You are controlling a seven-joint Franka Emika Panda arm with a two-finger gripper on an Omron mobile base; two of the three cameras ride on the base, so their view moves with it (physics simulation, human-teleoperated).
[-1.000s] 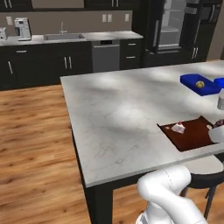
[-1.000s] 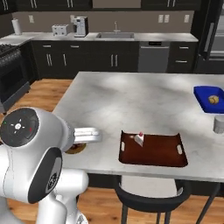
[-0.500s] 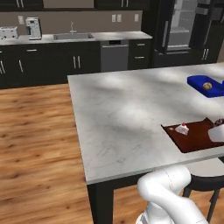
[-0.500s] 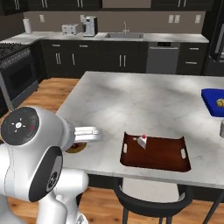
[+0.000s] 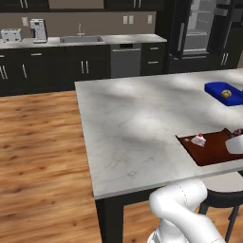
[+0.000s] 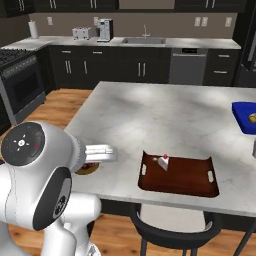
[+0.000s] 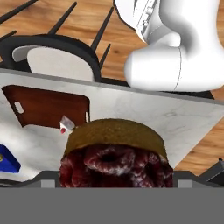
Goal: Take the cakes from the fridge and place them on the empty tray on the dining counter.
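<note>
**While a cake is sitting in the hand, the tray is waiting along the near edge**

While the hand [image 6: 92, 161] is hovering low over the near edge of the worktop [image 6: 165, 115], close to its near left corner, a brown-sided cake [image 7: 114, 151] with a dark red top is sitting right in front of the hand camera. The jaws are standing about as wide as they go. The fingertips are hidden behind the cake, so the grip is a judgement: the cake seems to be filling that wide gap and riding in the hand, not lying loose on the stone.

The dark reddish-brown tray [image 6: 190, 177] is lying against the near edge, well to the right of the hand. One tiny cake [image 6: 163, 162] with a whitish body and red top is already standing near the tray's far left corner. A blue tray [image 6: 244, 116] is lying by the right edge, and the fridge [image 5: 199, 33] is standing beyond the far edge of the worktop.

The step in hand looks like carrying this cake over to the tray. Doing it well probably means:
- keeping the cake level and lifting it clear of the low rim before crossing;
- aiming for the bare middle or right half, away from the tiny cake;
- lowering until the base is resting flat, and only then spreading the jaws;
- drawing straight up, so the soft top is not being smeared.
</note>
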